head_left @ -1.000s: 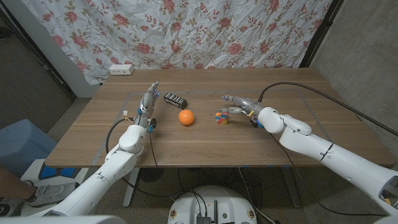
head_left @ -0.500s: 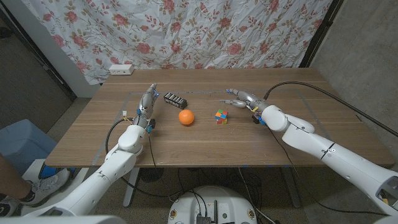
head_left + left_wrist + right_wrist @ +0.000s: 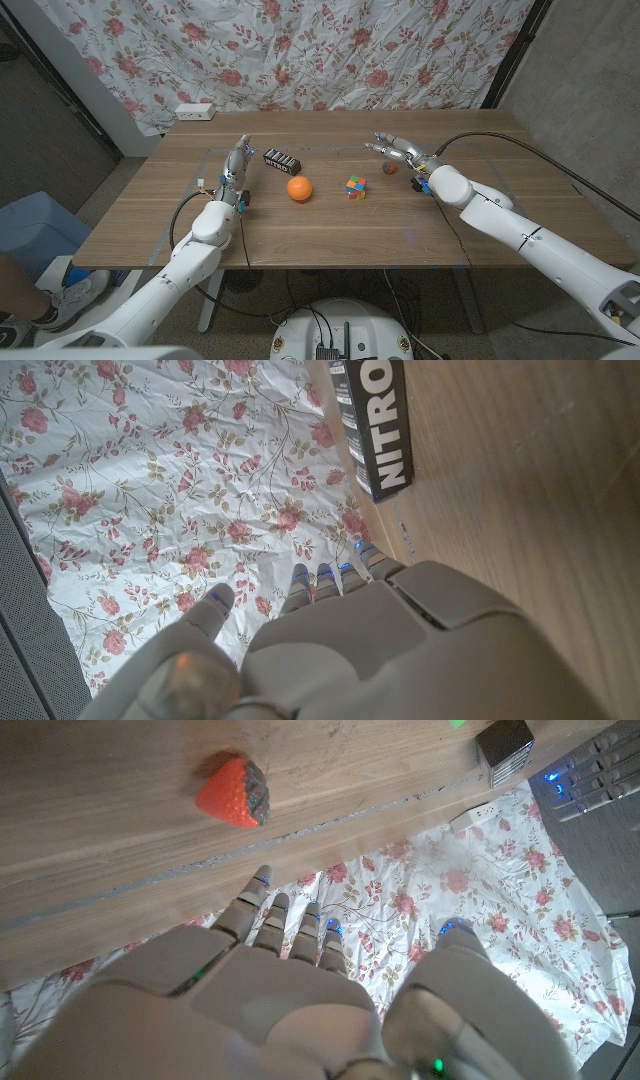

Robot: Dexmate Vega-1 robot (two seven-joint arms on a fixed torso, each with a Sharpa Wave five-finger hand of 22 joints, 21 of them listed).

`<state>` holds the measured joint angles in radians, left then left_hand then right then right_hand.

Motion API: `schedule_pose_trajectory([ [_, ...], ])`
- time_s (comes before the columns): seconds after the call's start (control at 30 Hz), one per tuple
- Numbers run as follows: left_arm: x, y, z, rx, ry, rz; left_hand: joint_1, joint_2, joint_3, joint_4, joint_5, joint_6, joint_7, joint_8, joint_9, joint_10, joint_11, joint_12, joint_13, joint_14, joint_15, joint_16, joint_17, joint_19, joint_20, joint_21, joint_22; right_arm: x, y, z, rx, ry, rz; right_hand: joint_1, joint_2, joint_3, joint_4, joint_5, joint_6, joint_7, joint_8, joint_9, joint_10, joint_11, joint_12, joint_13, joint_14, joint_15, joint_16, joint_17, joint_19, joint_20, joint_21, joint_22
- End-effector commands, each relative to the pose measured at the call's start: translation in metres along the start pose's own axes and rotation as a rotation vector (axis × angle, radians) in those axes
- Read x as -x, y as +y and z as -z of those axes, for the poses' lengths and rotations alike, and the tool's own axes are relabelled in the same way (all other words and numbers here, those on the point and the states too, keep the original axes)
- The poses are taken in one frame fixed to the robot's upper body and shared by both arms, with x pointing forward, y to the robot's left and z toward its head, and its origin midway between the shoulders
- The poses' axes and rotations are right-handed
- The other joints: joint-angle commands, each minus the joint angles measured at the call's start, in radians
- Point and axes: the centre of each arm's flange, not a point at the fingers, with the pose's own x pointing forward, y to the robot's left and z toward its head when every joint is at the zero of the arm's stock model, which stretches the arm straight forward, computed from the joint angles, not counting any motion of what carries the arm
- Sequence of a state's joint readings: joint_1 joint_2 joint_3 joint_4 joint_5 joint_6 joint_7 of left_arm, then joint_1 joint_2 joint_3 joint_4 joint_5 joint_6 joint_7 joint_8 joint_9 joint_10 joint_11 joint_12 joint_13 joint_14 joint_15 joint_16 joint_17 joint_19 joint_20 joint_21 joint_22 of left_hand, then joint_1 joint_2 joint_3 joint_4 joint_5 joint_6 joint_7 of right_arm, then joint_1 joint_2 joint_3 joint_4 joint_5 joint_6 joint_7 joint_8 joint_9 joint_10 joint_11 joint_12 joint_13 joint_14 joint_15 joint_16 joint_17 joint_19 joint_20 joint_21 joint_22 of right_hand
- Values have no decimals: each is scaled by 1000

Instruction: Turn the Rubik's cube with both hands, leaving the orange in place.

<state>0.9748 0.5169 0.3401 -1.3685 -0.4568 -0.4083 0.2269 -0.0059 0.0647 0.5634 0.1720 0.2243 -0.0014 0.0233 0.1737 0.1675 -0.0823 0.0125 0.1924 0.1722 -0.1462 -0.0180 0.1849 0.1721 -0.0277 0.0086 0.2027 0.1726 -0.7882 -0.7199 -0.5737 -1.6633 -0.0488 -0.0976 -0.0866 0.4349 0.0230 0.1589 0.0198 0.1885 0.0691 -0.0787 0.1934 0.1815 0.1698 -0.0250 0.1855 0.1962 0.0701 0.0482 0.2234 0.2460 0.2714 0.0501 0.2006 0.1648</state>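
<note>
Your right hand (image 3: 398, 153) hovers over the far right part of the table (image 3: 330, 225), fingers spread and holding nothing; a small strawberry (image 3: 231, 798) lies just beside it on the wood. Your left hand (image 3: 237, 165) hovers edge-on above the table at the left, fingers straight and apart, also holding nothing, with the dark box (image 3: 282, 159) marked NITRO near its fingertips. Between your hands, the Rubik's cube (image 3: 355, 187) sits on the table, apart from both, and the orange (image 3: 299, 188) rests near it toward your left. A white power strip (image 3: 194, 112) lies at the far left corner, before the floral cloth (image 3: 300, 50).
</note>
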Motion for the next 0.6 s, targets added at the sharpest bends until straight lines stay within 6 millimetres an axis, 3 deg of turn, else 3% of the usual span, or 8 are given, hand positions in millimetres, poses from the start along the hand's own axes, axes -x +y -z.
schedule_pose_trajectory([
  [0.03, -4, -1, 3, 11, 16, -17, 9, 91, 7, -4, 2, 10, 4, 5, 3, 7, 3, 3, 1, 3, -5, 1, 3, 7, 0, -3, 0, 2, -14, 19, -156, 0, 95, -26, 0, -2, 13, -2, 17, 13, 6, -1, 8, 2, 9, -1, 14, 5, 8, -1, 7, -4, -6, 2],
  [0.6, -21, -9, 9, 37, 18, -7, 9, 91, 8, -4, 2, 22, 2, 8, 3, 13, 3, 2, 1, 13, 4, 1, 3, 12, 0, -4, 0, 9, -13, 43, -440, -8, 190, -84, -1, -22, 34, 2, 32, 22, 4, -3, 28, -1, 13, -7, 32, -13, 9, -10, -8, -8, -14, 2],
])
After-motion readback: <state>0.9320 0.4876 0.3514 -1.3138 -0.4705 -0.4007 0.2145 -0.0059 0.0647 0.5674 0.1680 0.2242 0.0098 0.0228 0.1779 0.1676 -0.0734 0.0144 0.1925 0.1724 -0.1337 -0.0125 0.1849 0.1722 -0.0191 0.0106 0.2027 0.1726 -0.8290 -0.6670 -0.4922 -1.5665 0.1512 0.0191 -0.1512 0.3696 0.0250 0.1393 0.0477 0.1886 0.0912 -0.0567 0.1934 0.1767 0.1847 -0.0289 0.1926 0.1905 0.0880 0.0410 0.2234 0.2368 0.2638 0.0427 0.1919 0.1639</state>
